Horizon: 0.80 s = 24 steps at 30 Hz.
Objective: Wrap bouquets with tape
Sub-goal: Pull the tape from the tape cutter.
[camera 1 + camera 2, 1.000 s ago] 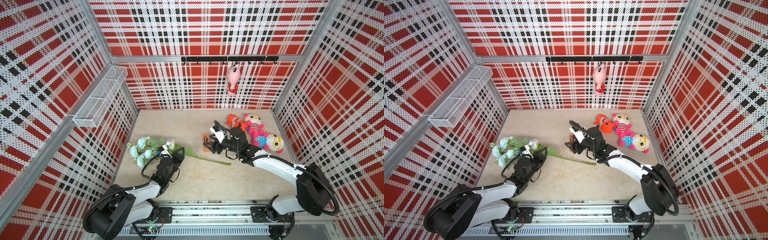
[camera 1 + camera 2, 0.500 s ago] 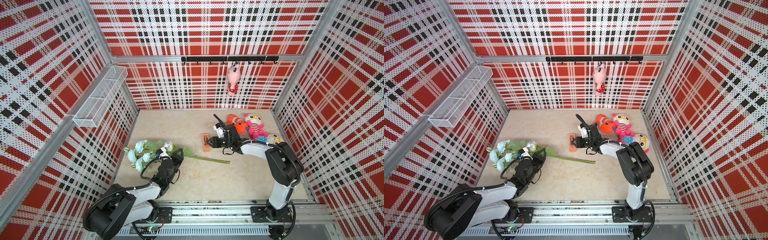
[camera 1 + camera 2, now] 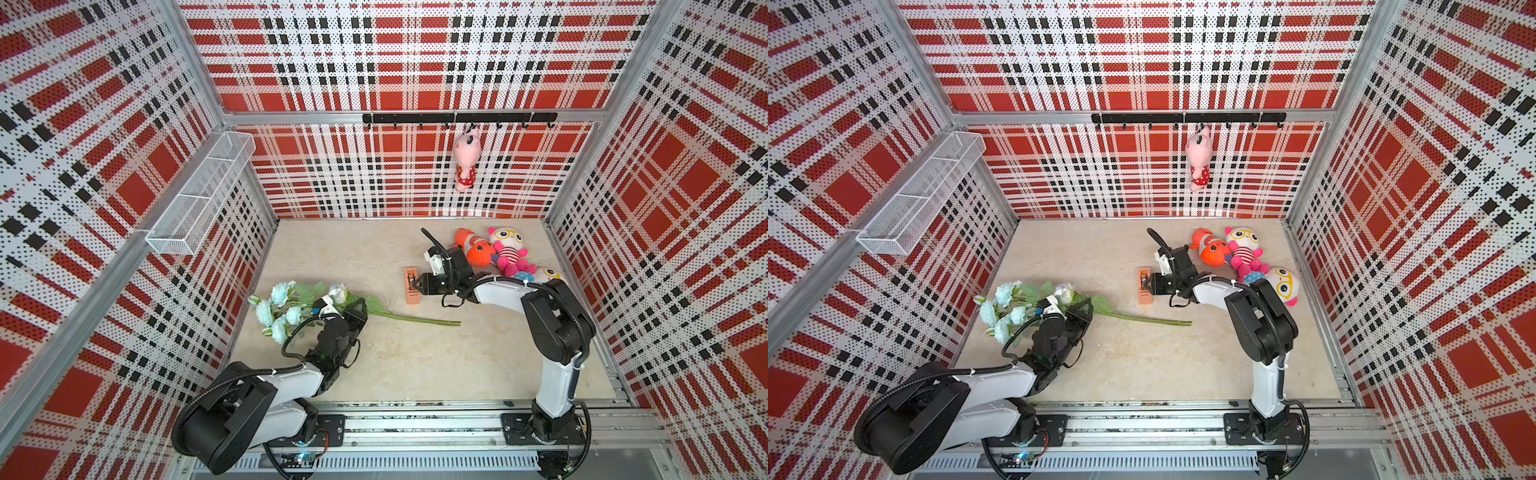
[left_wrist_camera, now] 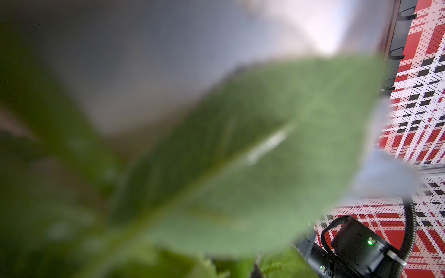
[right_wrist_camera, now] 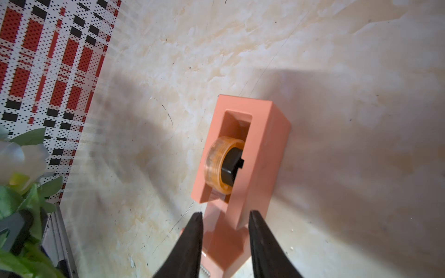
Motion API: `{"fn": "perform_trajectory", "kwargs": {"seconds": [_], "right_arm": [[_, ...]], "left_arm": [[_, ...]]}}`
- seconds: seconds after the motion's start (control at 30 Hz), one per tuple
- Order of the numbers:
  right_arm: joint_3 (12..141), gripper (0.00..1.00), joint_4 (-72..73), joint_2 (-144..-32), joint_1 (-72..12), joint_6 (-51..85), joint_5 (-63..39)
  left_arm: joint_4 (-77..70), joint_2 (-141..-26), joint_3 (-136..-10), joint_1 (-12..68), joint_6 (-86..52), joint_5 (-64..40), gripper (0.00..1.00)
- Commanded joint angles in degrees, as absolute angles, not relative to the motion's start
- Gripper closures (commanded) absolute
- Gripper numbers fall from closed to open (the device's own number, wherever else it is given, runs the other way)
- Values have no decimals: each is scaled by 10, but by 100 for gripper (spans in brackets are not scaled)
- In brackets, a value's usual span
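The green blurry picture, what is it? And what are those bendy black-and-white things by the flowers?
Those are two robot arms, each ending in a claw. Two pictures look down from above; the other two come from little cameras on the wrists. The green one is the left wrist camera with a leaf right against it. On the table lie a bouquet, a peach tape holder and plush toys. The left claw is closed on the bouquet's stems. The right claw is at the tape holder; I can't tell whether its fingers squeeze it.
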<state>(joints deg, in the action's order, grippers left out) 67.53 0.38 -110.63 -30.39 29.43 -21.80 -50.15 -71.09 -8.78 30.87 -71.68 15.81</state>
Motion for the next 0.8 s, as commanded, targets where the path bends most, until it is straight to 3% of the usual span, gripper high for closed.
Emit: {"fn": "perform_trajectory", "kwargs": {"seconds": [0.0,0.33,0.57,0.77], "right_arm": [[694,64,-13,-1120,-316,286,-206],[728,67,-57,-1124,-337,279,-161],[722,67,-94,-1098,-347,281,-71],[711,65,-89,-1077,-355,284,-74]], "left_arm": [[-505,-714,-90,305,-685,175,100],[-511,-717,-88,298,-682,163,100],[-513,-706,-80,294,-682,160,100],[-513,-705,-78,293,-681,158,100]]}}
